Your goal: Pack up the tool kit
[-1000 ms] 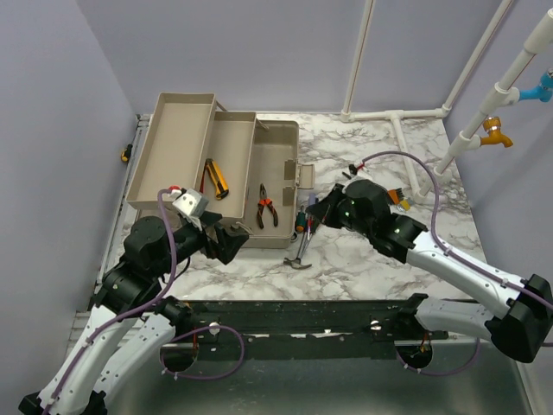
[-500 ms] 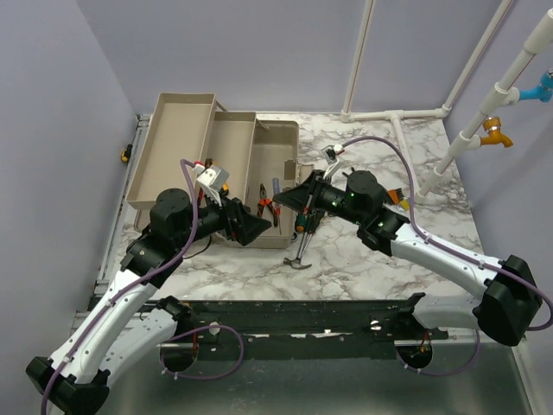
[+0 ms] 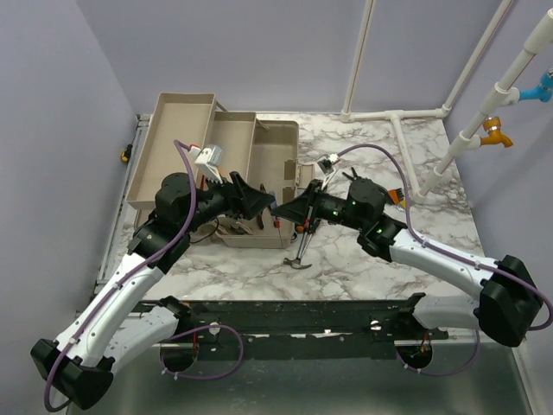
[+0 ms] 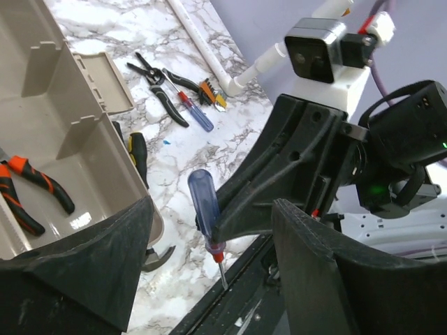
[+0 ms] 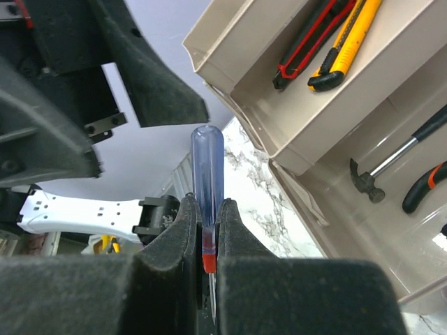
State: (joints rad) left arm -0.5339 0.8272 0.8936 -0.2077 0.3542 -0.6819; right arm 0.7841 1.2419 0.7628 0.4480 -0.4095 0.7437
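The beige toolbox (image 3: 278, 152) stands open at the back left with its trays folded out. My right gripper (image 5: 207, 218) is shut on a blue-handled screwdriver (image 5: 207, 164), gripping it near the red collar, just in front of the box (image 5: 328, 157). In the top view the right gripper (image 3: 289, 210) meets my left gripper (image 3: 264, 204) there. My left gripper (image 4: 211, 216) is open, with one finger on each side of the screwdriver (image 4: 202, 206); neither touches it. Orange pliers (image 4: 35, 188) lie in the box. A hammer (image 3: 299, 258) lies on the marble.
Black pliers (image 4: 157, 84), a red-and-blue screwdriver (image 4: 193, 113) and a yellow-and-black handle (image 4: 138, 148) lie loose on the marble right of the box. A tray holds a red cutter (image 5: 311, 38) and a yellow one (image 5: 346, 35). White pipes (image 3: 406, 143) run along the back right.
My left arm has swung right and forward to the right gripper, and its jaws have narrowed around the screwdriver. My right gripper has carried the screwdriver left toward the box.
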